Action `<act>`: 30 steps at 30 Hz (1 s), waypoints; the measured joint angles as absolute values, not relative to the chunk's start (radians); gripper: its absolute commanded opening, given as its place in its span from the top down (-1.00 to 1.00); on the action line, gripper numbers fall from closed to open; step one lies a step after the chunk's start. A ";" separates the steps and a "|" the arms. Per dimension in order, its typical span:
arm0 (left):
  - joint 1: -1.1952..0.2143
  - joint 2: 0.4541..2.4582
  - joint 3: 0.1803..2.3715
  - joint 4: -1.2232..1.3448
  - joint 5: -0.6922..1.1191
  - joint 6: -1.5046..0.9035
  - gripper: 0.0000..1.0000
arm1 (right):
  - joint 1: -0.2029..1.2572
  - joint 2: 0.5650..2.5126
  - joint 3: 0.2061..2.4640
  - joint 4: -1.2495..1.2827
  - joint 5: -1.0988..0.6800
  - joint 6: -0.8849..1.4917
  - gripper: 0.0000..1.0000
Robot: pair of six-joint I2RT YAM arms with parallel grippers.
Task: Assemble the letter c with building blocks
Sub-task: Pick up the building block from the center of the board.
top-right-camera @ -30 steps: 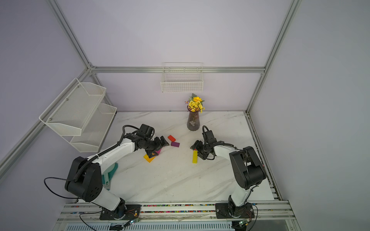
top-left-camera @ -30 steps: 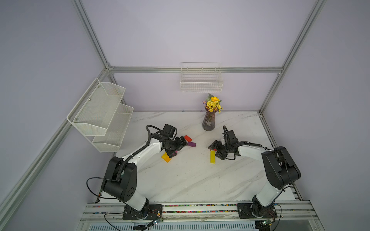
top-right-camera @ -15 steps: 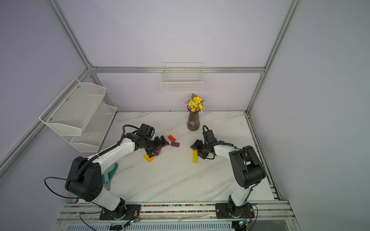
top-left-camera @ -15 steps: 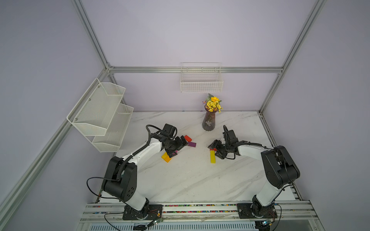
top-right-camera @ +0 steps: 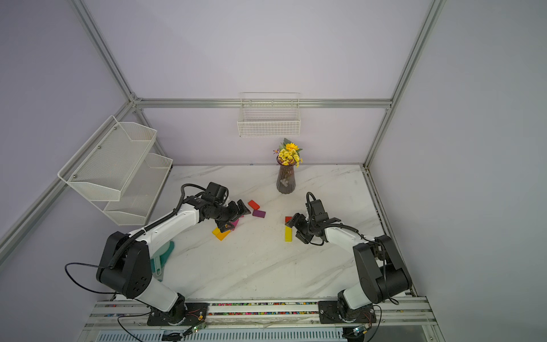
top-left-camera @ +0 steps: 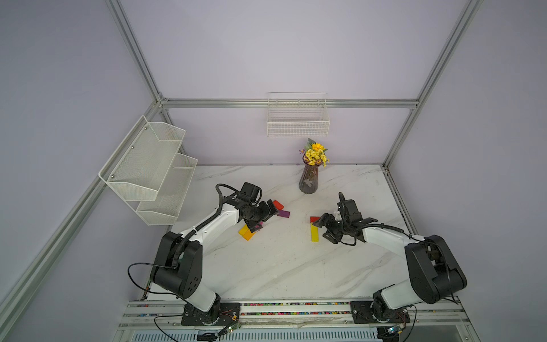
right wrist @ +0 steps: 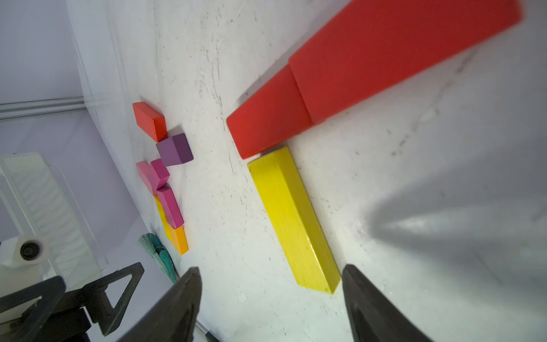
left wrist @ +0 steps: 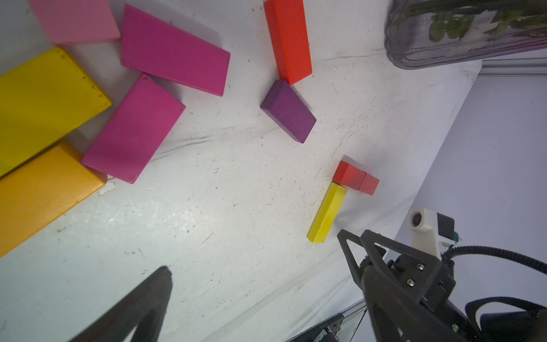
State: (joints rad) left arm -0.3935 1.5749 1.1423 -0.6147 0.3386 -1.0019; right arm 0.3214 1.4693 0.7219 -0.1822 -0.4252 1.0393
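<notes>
Partial C on the white marble tabletop (top-left-camera: 281,266): two red rectangular blocks (right wrist: 325,83) end to end, with a long yellow painted block (right wrist: 293,219) butted against them. The right gripper (right wrist: 269,268) is parted and empty at the yellow block's end. The left gripper (left wrist: 253,251) is wide and empty near the loose magenta blocks (left wrist: 174,50). The blocks appear light, rigid and smooth; pinch the long sides at mid-length.

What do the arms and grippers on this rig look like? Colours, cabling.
The left arm and right arm have white links with bulky black joint housings. Black corrugated cable runs along each. The left gripper and right gripper are black, with skeletal triangular fingers. A white camera mount sits at each wrist.
</notes>
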 measured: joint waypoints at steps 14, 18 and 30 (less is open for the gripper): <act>-0.312 1.552 1.149 -0.659 0.324 -0.958 -1.00 | 0.470 1.612 1.025 -0.311 -0.378 0.962 -0.51; -0.238 1.481 1.095 -0.676 0.318 -0.946 -1.00 | 0.553 1.789 1.264 -0.382 -0.289 0.912 -0.52; -0.104 1.385 0.971 -0.699 0.334 -0.900 -1.00 | 0.693 2.264 1.854 -0.743 0.056 0.863 -0.61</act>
